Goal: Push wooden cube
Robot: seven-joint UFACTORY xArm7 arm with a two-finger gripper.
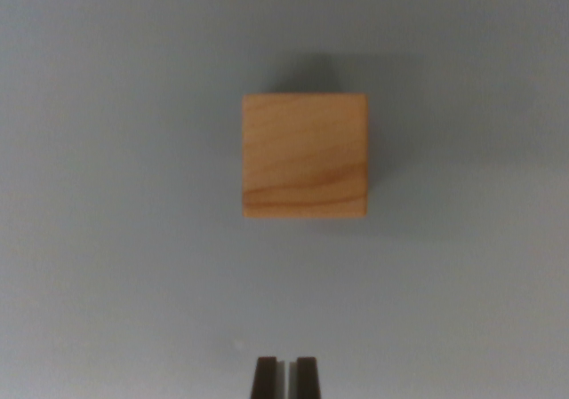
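A wooden cube [305, 155] sits alone on a pale grey bench [107, 266], seen from directly above through the wrist camera. The block lies slightly above the middle of the frame, its edges square to the picture, with light grain streaks running across its top face and a soft shadow spreading on the bench beyond its upper and right sides. At the bottom edge the pincer [285, 377] enters the view — two dark fingertips [265, 377] drawn narrow, only a thin sliver of bench showing between them, gripping nothing. The pincer is in line with the cube but well apart from it — bare bench lies between.
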